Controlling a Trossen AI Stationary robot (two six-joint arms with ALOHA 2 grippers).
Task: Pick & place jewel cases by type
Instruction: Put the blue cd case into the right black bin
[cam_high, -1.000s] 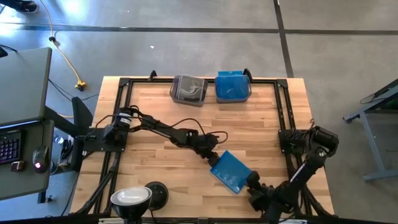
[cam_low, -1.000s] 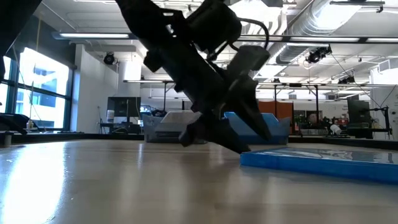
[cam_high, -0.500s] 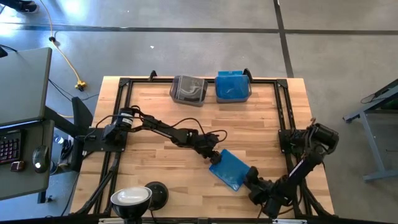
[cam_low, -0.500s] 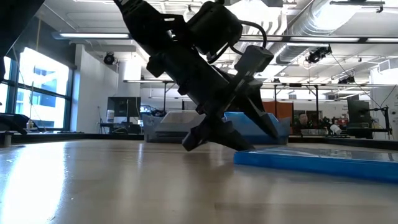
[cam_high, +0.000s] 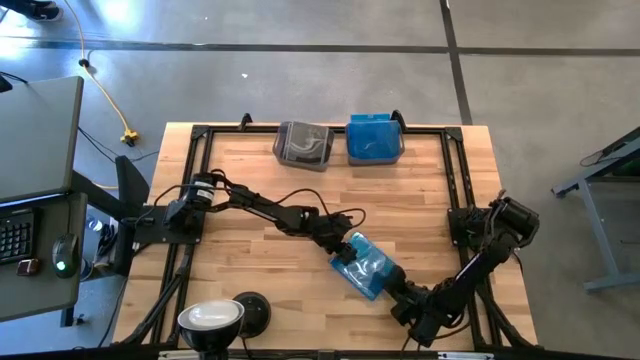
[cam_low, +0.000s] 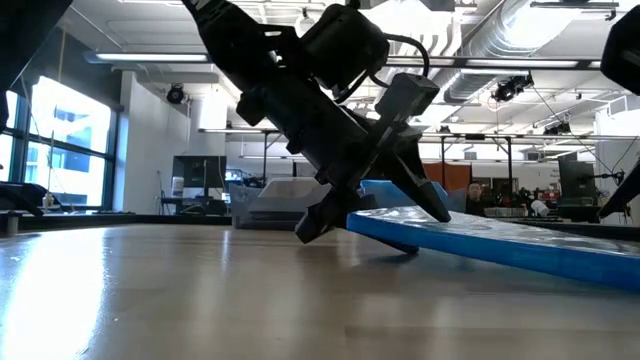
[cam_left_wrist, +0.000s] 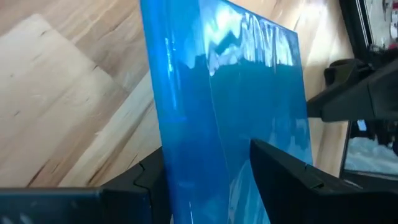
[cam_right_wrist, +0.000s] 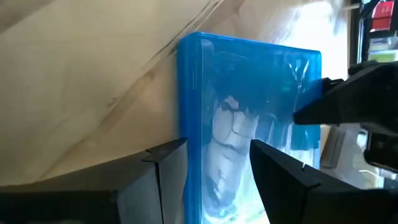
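Blue case (cam_high: 365, 267) sits around 5 o'clock of table centre, tilted, one edge lifted off the table (cam_high: 240, 190) in the low view. Left gripper (cam_high: 343, 255) pinches its 10 o'clock edge, right gripper (cam_high: 393, 291) pinches the 4 o'clock edge, both clamped on it. Risk: the arms pull unevenly and the thin case twists, flexes or slips from one grip. Blue-filled bin (cam_high: 375, 139) and grey bin (cam_high: 304, 145) wait at 12 o'clock.
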